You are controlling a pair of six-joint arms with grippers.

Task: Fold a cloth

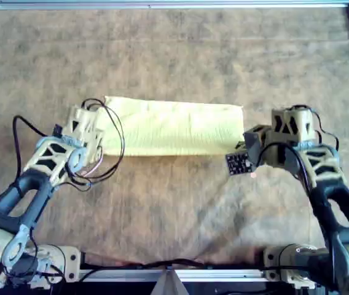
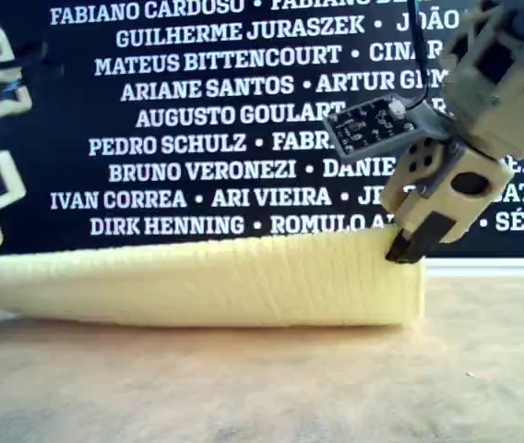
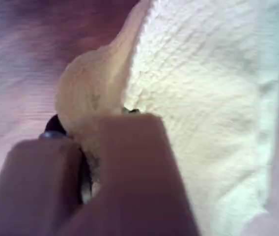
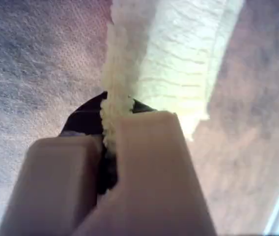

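The pale yellow cloth [image 1: 174,126] lies on the brown mat as a long folded strip. My left gripper [image 1: 101,140] is shut on the cloth's end at the overhead view's left; in the left wrist view the bunched cloth [image 3: 203,98] sits between the closed fingers of that gripper [image 3: 93,142]. My right gripper [image 1: 243,146] is shut on the corner at the overhead view's right. The right wrist view has the cloth's edge [image 4: 179,54] pinched in this gripper [image 4: 110,132]. In the exterior view the cloth [image 2: 207,277] stands up from the mat, and the right gripper [image 2: 405,247] holds its upper corner.
The brown mottled mat [image 1: 174,55] covers the whole table inside a metal frame [image 1: 174,6]. A small circuit board [image 1: 237,163] hangs off the right wrist. A dark banner with white names [image 2: 197,92] fills the exterior view's background.
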